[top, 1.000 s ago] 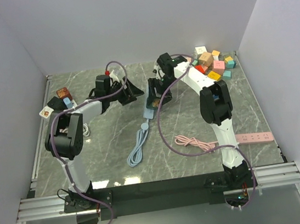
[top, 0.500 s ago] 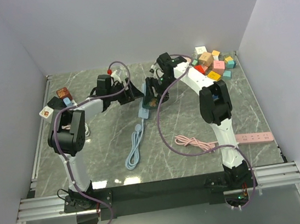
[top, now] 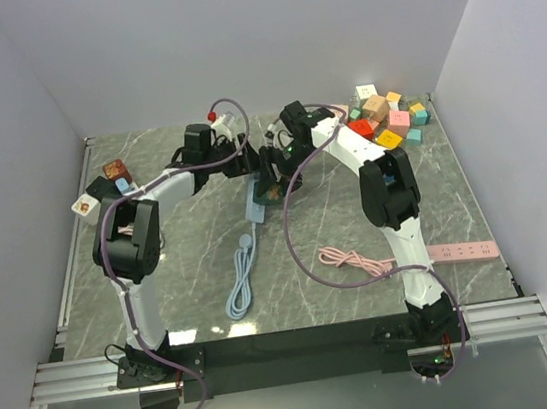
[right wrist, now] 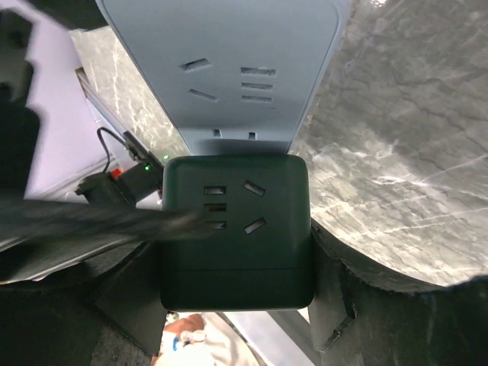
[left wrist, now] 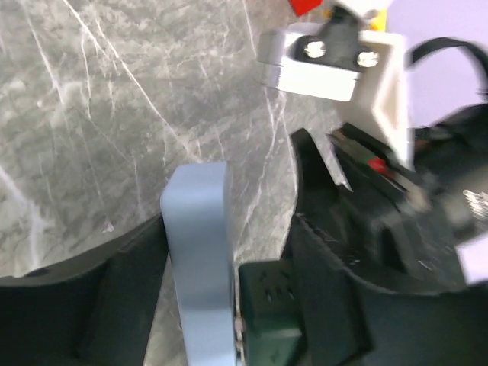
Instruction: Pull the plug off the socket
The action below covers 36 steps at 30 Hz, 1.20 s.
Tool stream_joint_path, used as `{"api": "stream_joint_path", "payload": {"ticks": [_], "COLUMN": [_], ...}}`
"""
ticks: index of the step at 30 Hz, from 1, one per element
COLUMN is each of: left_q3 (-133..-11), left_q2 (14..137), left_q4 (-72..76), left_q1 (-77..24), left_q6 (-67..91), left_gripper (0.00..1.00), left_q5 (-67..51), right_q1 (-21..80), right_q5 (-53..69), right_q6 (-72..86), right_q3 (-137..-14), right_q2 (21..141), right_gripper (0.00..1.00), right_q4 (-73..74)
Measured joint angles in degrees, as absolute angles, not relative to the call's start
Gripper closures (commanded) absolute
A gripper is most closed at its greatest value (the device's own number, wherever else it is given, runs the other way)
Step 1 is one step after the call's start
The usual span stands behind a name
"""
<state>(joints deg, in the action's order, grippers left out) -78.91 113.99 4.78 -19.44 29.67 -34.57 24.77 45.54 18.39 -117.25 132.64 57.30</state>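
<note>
both my arms reach to the far middle of the table (top: 188, 246) | my right hand (right wrist: 232, 278) clamped on the dark green plug (right wrist: 232, 221), plug seated on the blue socket strip (right wrist: 229, 69) | my left hand (left wrist: 229, 221) straddles that strip; gripping or loose, I cannot tell through the blur

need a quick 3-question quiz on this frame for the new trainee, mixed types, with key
1. True or false: the dark green adapter has already come off the light blue power strip.
2. What sits between the fingers of the right gripper?
A. a pink cable
B. the dark green adapter
C. a wooden block
3. Fill in: the second power strip, lying alone on the robot's right, is ___ in colour.

Key:
1. False. It sits flush against the strip in both wrist views.
2. B
3. pink
</note>
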Motion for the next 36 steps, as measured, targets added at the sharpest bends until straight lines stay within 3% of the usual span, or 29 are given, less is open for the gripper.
{"api": "stream_joint_path", "payload": {"ticks": [6, 12, 14, 24, 36], "left_q3": [-78.9, -76.0, -75.2, -72.7, -72.6], "left_q2": [119.0, 119.5, 119.5, 119.4, 118.8], "left_q4": [4.1, 6.7, 7.7, 6.8, -0.1], "left_q1": [-19.8, -18.9, -18.7, -18.9, -15.1], "left_q6": [29.8, 32.2, 32.9, 32.3, 31.2], "left_gripper": [0.54, 0.85, 0.99, 0.99, 0.99], "left_q5": [-34.7, -37.2, -37.2, -33.7, -34.2], "right_q1": [25.3, 26.6, 26.6, 25.0, 7.4], "right_q5": [45.3, 43.5, 43.5, 43.6, 30.3], "right_q6": [18.9, 22.0, 22.9, 25.5, 29.2], "right_q3": [-117.7, -117.2, -116.9, -108.1, -108.0], "right_q2": [132.6, 133.1, 133.1, 129.1, 120.2], "right_gripper": [1.0, 1.0, 1.0, 1.0, 1.0], "right_q4": [57.3, 55.8, 55.5, 50.9, 50.2]}}
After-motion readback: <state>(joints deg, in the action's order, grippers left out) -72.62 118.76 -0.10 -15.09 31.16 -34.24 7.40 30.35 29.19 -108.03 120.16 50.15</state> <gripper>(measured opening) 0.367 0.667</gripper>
